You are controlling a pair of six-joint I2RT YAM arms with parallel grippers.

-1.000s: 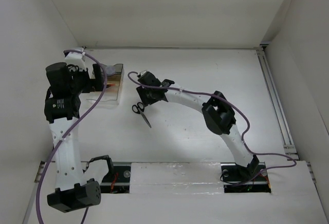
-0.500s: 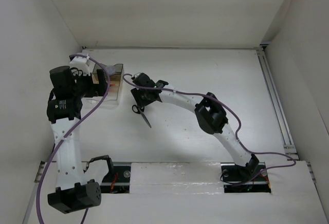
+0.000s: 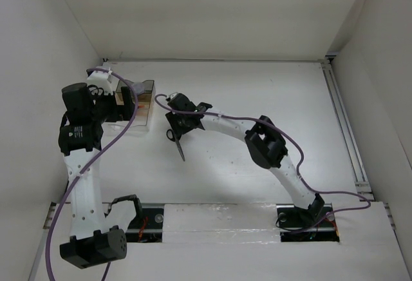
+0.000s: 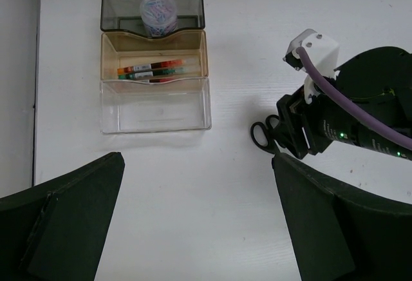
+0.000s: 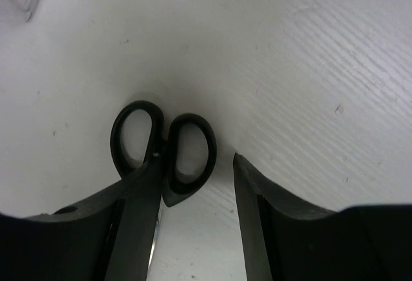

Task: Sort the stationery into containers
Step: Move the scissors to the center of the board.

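Black-handled scissors (image 5: pixel 162 144) lie flat on the white table, also visible as scissors (image 3: pixel 175 140) and scissors (image 4: pixel 261 134). My right gripper (image 5: pixel 193 165) is low over them and open: the left finger covers the blade root, while the right finger (image 5: pixel 252 197) stands off from the handle with a gap. The container (image 4: pixel 154 121) is a clear box with three compartments. Red and dark pens (image 4: pixel 151 69) lie in its brownish middle one, and a small round cylinder (image 4: pixel 158 14) stands in the dark far one. My left gripper (image 4: pixel 198 158) hovers wide open in front of the box, holding nothing.
White walls close in the table on the left, back and right. The container (image 3: pixel 147 110) sits at the back left, partly under the left arm. A metal rail (image 3: pixel 344 123) runs along the right side. The purple cable (image 3: pixel 225 116) trails along the right arm.
The right gripper has shifted slightly left and come down over the scissors, its jaws narrowing a little. The left arm shifted a little to the right early on, then held still.
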